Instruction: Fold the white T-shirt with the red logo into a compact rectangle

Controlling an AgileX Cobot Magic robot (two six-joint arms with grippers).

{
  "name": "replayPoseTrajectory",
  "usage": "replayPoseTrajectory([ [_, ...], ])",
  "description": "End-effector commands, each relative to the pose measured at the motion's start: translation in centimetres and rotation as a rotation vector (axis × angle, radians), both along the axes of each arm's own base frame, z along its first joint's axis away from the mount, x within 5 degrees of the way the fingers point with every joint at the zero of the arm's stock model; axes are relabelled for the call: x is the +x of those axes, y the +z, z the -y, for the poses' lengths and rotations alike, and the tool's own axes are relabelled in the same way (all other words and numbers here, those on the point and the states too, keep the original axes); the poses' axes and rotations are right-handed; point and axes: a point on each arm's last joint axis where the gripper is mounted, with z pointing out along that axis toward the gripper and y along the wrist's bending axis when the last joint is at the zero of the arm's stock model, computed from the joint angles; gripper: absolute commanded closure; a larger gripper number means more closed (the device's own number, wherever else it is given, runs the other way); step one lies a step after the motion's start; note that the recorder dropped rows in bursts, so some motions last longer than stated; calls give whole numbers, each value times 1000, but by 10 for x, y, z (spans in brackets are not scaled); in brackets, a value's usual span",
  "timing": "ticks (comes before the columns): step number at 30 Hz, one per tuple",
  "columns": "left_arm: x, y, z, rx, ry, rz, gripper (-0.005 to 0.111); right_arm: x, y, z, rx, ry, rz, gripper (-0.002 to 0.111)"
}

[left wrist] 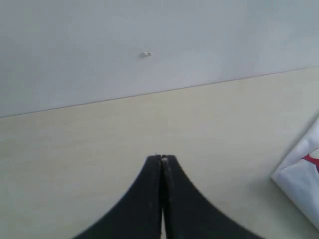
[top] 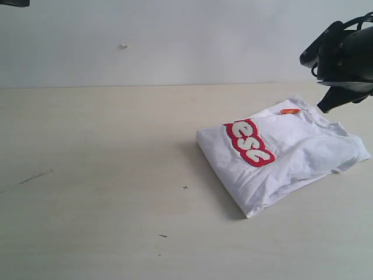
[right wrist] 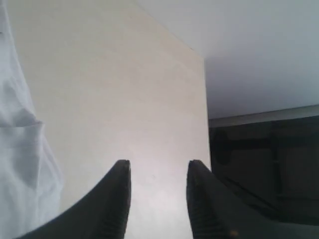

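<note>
The pale wooden table (top: 87, 175) bears the folded white cotton T-shirt (top: 303, 151) at its right side, with the fuzzy red logo (top: 250, 143) facing up. The black right gripper (right wrist: 158, 167) hovers near the collar, fingers narrowly apart and empty. The black left gripper (left wrist: 162, 158) has its fingers pressed together.

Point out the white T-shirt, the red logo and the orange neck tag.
white T-shirt (top: 303, 154), exterior view, folded top layer.
red logo (top: 250, 143), exterior view, middle of patch.
orange neck tag (top: 289, 111), exterior view, tag's centre.
</note>
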Motion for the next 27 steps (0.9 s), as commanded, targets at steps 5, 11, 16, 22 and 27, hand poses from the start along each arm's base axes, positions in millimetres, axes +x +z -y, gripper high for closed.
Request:
replayPoseTrajectory([
  [5, 0, 2, 0, -21, 1, 13, 107, 2, -23, -34, 423, 187, -120, 108],
  [11, -3, 1, 0, -15, 1, -8, 107, -3, -58, -54, 661, 204, -278, 108],
  [16, -10, 9, -2, -23, 1, 19, 107, -8, -95, -62, 780, 129, -379, 108],
  [22, -15, 17, -4, -32, 1, 48, 107, -16, -110, -103, 875, 188, -468, 108],
  [27, -15, 16, -4, -29, 1, 40, 107, -28, -105, -146, 915, 269, -505, 108],
])
